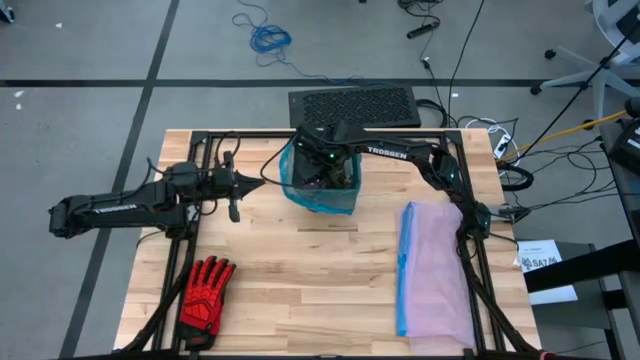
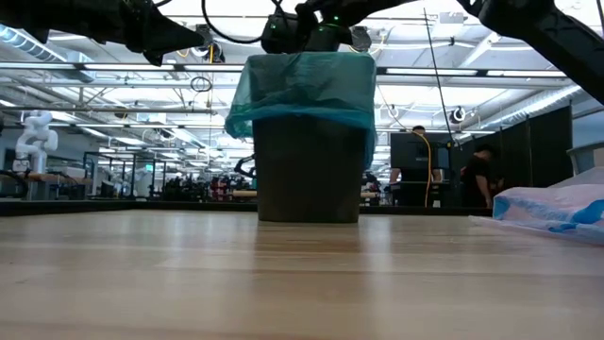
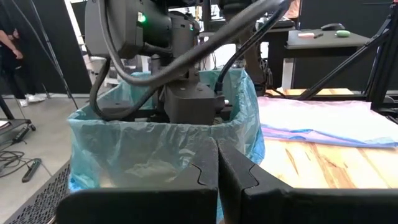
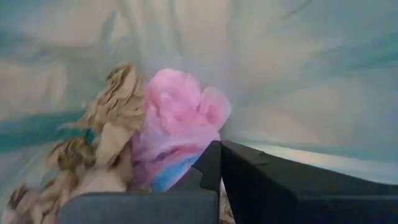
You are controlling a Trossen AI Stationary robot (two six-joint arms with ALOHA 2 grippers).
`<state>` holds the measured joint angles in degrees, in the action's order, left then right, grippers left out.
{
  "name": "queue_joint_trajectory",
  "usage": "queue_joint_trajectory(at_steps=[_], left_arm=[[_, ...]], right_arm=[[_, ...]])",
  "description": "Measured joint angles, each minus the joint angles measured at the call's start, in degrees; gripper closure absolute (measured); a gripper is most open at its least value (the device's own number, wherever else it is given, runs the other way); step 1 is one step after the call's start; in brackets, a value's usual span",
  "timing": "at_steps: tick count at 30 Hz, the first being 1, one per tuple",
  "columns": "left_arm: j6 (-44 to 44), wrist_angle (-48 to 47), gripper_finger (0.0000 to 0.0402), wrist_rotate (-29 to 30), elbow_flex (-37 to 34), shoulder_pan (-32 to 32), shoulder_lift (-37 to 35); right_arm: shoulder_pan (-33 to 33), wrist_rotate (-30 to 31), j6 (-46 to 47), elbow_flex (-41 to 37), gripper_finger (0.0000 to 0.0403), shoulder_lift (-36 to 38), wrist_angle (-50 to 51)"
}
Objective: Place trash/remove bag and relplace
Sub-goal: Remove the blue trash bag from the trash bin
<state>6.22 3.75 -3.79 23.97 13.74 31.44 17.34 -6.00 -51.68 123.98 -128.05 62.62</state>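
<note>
A dark bin (image 2: 307,170) stands near the table's far edge, lined with the teal-green bag (image 1: 322,196), whose rim folds over the bin's top (image 2: 302,90). My right gripper (image 4: 217,149) reaches down inside it, fingers shut. Right beside its tips lie the trash pieces: a pink piece (image 4: 177,121), tan paper lumps (image 4: 106,137) and a pale blue scrap (image 4: 168,177). My left gripper (image 1: 257,183) hovers shut just left of the bin, pointing at the bag's rim (image 3: 155,149) without touching it. My right gripper's shut fingertips stand next to the pink piece (image 4: 198,146) inside the bag, coming from above. Whether they touch it or the bag wall (image 4: 280,74) I cannot tell.
A pale lilac bag with a blue rim (image 1: 435,270) lies flat on the table's right side. A red-and-black glove (image 1: 205,295) lies near the left front corner. Bare wood (image 1: 310,280) lies between them. People stand in the room beyond (image 2: 481,175).
</note>
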Motion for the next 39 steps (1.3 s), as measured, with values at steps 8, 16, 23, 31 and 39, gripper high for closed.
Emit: queue_joint_trajectory(at_steps=[8, 16, 23, 31, 39], left_arm=[[0.0, 0.0, 0.0402, 0.0, 0.0, 0.0, 0.0], [-2.1, 0.3, 0.0402, 3.2, 0.0, 0.0, 0.0], [-4.5, 0.3, 0.0402, 8.1, 0.0, 0.0, 0.0], [-4.0, -0.4, 0.0402, 9.1, 0.0, 0.0, 0.4], [-11.7, 0.9, 0.0402, 15.6, -2.9, 0.6, 2.2]], right_arm=[[-1.6, 0.5, 0.0, 0.0, 0.0403, 0.0, -2.2], [-2.2, 4.8, 1.3, 2.8, 0.0403, 0.3, -0.8], [-2.4, 4.9, 1.8, 9.6, 0.0403, 0.4, 1.6], [-3.2, 4.9, 3.7, 10.8, 0.0403, 4.1, 1.3], [-4.5, 8.4, 6.4, 10.8, 0.0403, 9.6, 1.1]])
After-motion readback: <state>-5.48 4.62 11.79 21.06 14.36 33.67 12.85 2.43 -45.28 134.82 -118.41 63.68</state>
